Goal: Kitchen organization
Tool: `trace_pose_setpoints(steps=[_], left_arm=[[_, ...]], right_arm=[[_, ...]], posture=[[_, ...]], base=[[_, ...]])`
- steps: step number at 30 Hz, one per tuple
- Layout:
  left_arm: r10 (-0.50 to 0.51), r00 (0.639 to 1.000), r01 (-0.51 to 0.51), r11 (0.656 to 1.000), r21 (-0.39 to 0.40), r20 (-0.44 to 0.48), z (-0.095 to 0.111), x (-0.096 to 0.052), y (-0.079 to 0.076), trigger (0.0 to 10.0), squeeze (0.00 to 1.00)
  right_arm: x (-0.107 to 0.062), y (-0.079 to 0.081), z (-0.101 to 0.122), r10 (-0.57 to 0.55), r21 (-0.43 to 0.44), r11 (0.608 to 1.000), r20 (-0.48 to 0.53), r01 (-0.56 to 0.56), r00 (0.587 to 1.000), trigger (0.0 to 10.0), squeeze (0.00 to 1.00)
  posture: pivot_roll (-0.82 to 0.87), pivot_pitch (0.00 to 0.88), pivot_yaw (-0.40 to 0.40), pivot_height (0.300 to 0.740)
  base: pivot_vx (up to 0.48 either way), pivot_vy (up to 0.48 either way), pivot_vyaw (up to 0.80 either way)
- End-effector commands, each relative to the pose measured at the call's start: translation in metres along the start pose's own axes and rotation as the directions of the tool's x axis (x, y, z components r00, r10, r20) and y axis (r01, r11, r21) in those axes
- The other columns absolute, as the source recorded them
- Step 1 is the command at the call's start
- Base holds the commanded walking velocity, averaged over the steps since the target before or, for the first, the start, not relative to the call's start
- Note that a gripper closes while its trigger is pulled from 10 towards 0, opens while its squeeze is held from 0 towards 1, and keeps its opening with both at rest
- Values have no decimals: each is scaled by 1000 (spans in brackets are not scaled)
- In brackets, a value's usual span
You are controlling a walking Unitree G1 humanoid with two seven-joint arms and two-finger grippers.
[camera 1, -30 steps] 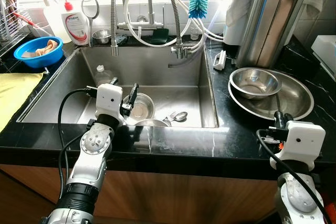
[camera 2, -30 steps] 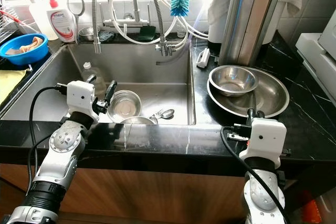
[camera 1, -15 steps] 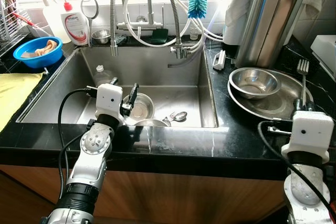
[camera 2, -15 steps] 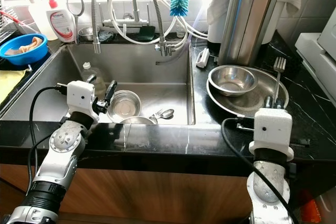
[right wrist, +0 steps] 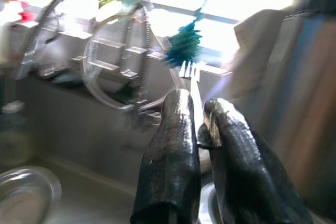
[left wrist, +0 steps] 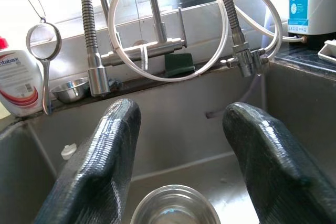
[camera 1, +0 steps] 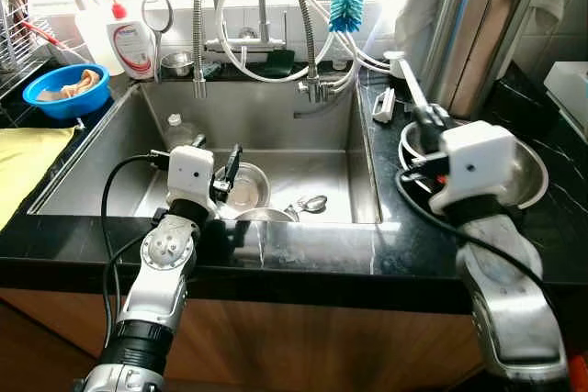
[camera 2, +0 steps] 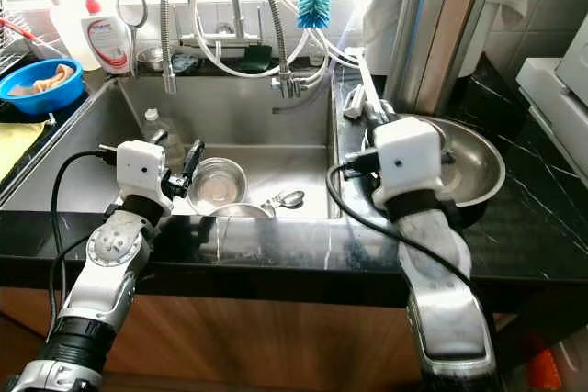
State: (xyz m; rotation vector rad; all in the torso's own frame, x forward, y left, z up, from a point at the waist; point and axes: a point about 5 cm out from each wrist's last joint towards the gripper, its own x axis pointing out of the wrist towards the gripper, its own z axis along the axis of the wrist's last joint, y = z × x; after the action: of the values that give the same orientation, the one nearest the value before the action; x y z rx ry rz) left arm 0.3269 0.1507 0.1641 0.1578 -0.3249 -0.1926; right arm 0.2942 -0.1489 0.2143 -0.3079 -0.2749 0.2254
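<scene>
Jaws of the right gripper (right wrist: 202,124) are clamped on a fork (right wrist: 191,80), tines up, held over the black desk (camera 1: 386,236) at the sink's (camera 1: 354,135) right edge, just in front of the steel bowls (camera 1: 524,172). The left gripper (left wrist: 181,169), its jaws apart, hangs over a small steel bowl (left wrist: 175,205) in the sink; a spoon (camera 1: 310,204) lies beside that bowl.

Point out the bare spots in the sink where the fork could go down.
Bare steel lies along the sink's left wall and under the faucet hoses. The front middle is crowded: small bowl, spoon, left pincer. The right pincer holds the fork.
</scene>
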Motion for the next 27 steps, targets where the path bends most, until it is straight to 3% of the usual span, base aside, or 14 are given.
trace_pose_setpoints(steps=[1, 5, 6, 13, 27], left_arm=[[3, 1000, -4, 1000, 31, 26, 6, 4, 4, 10000, 0], [14, 1000, -15, 999, 36, 27, 6, 4, 7, 10000, 0], [15, 1000, -16, 999, 38, 26, 6, 4, 8, 10000, 0], [9, 1000, -11, 999, 39, 29, 6, 5, 7, 10000, 0], [5, 1000, -5, 999, 37, 23, 6, 5, 6, 10000, 0]], right_arm=[[7, 12, -3, 110, 31, 994, -17, -109, 994, 10000, 0], [11, 18, -11, 150, 89, 985, -50, -145, 987, 10000, 0], [13, 21, -21, 182, 141, 976, -106, -166, 978, 10000, 0], [8, 28, -52, 274, 152, 959, -256, -241, 927, 10000, 0], [6, 34, -56, 309, 201, 945, -276, -259, 910, 10000, 0]], posture=[[-61, 0, 43, 740], [-51, 0, 39, 740], [-52, 0, 41, 740], [-51, 0, 43, 740], [-52, 0, 44, 740]], base=[[0, 0, 0], [0, 0, 0], [0, 0, 0], [0, 0, 0], [0, 0, 0]])
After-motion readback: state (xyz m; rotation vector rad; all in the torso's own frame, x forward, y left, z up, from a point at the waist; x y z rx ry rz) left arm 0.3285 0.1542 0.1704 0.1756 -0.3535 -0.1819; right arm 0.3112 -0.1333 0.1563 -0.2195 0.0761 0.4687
